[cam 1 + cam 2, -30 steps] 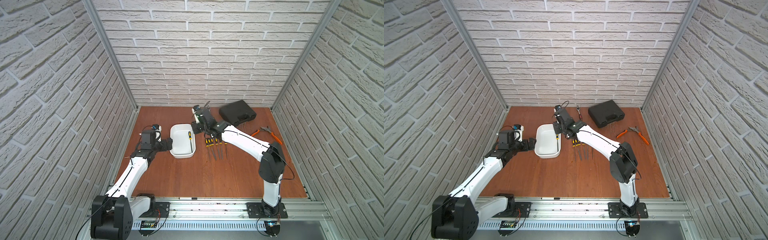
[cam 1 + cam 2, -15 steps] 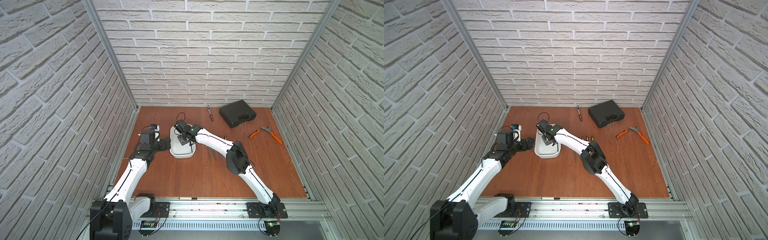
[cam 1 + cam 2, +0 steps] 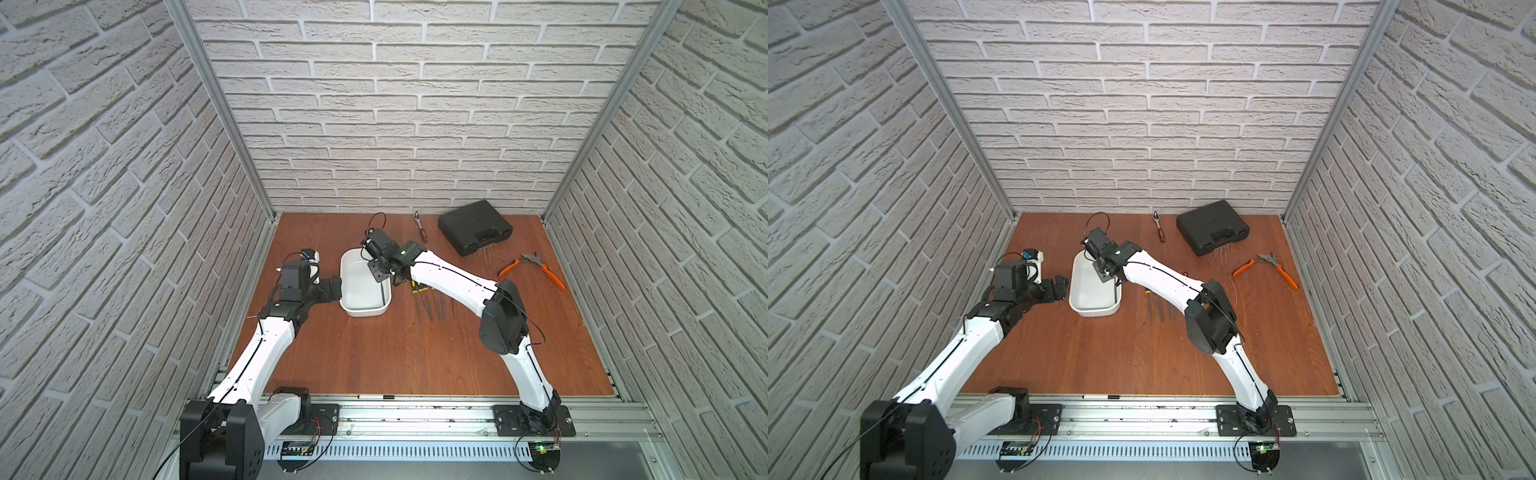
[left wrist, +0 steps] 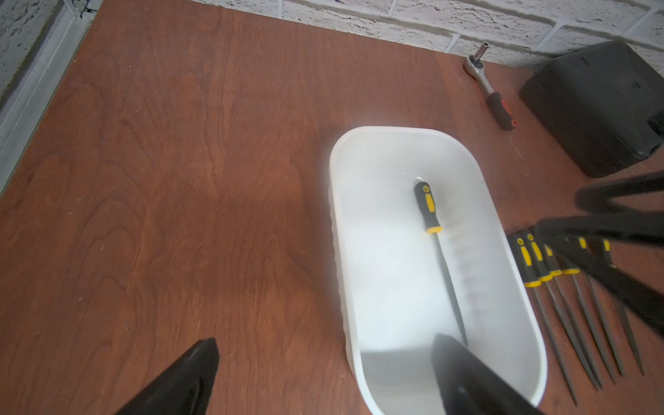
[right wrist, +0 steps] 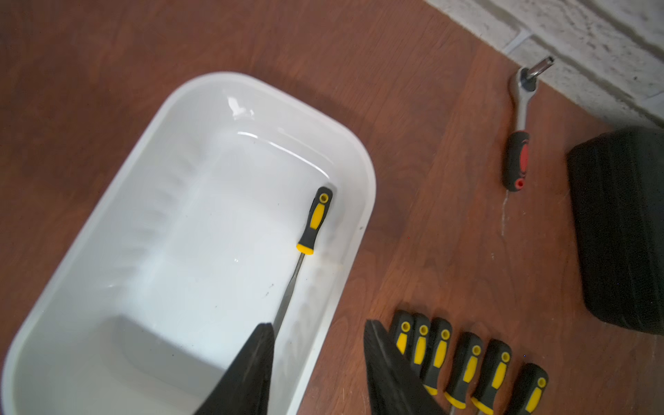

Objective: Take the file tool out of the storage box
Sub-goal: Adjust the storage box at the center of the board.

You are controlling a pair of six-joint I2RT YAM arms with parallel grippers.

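Seemingly flat, the file occupies the storage box.

White brick-patterned walls close the cell on three sides, one at the back and one slanting in on either side. Bare aluminium posts stand in the two rear corners. The floor is a reddish-brown wooden board with visible grain, evenly lit, with only soft shadows. Along its near edge runs a silver slotted aluminium rail, and in front of that lies a strip of grey surface
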